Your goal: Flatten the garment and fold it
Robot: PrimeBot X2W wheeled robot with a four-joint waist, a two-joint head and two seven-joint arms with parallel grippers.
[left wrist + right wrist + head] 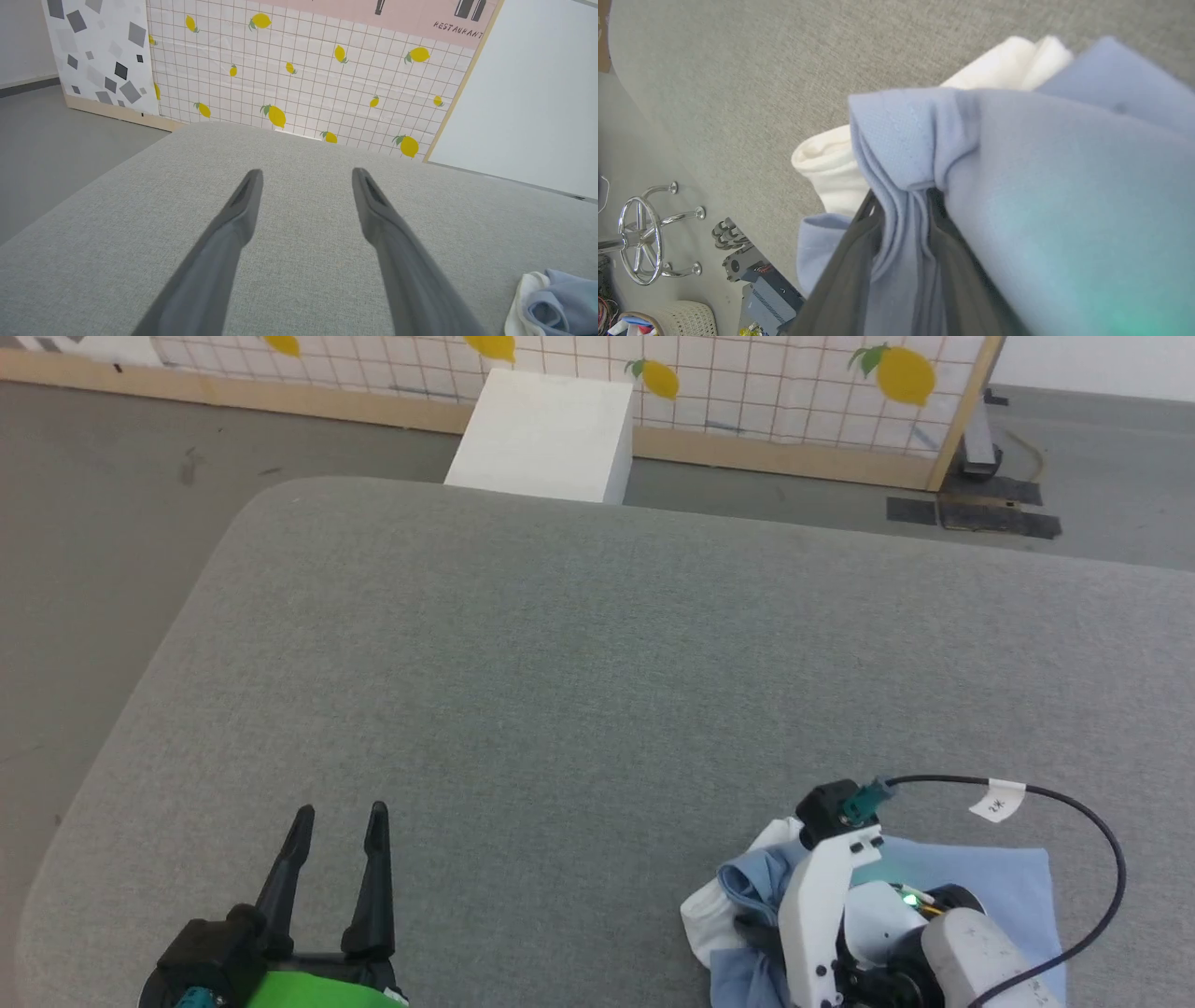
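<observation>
Garment: light blue soft-knit polo shirt [1017, 163], crumpled; light, limp.
Hold: likely hem corners.
Left gripper [307, 173]: spread, empty.
Right gripper [903, 200]: astride bunched fold; pinching or not, cannot tell.

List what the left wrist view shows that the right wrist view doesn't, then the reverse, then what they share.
Left wrist view, not the right: the left end effector, fingers wide apart over the cushion, and a lemon-patterned wall behind. Right wrist view, not the left: the right end effector with folds of the shirt between its fingers, plus a chrome stand and a basket on the floor. Shared: the grey cushion and the blue shirt with white cloth sticking out from under it.
</observation>
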